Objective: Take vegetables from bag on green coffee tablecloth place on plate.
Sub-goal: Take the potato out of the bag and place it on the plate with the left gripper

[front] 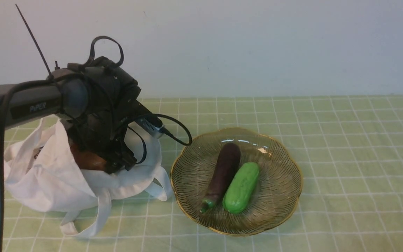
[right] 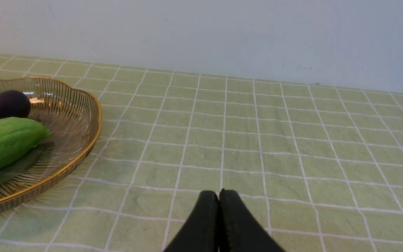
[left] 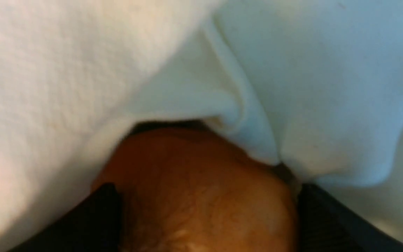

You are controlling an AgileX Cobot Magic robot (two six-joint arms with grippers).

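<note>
The white cloth bag [front: 47, 178] lies on the pale green checked tablecloth [front: 345, 147] at the left. My left gripper [front: 108, 162] reaches into the bag's mouth and is shut on the brown potato [front: 87, 160]. In the left wrist view the potato [left: 194, 189] sits between the two black fingers [left: 100, 217], with white bag cloth [left: 82, 70] all round. The amber glass plate [front: 285, 196] holds a dark purple eggplant [front: 224, 171] and a bright green cucumber [front: 241, 187]. My right gripper [right: 219, 196] is shut and empty over bare cloth, right of the plate [right: 79, 115].
The bag's loop handles [front: 93, 224] trail toward the front edge and toward the plate. A pale wall [front: 257, 45] stands behind the table. The left arm's cable [front: 177, 129] hangs near the plate's left rim. The cucumber [right: 5, 143] and eggplant [right: 2, 105] show in the right wrist view.
</note>
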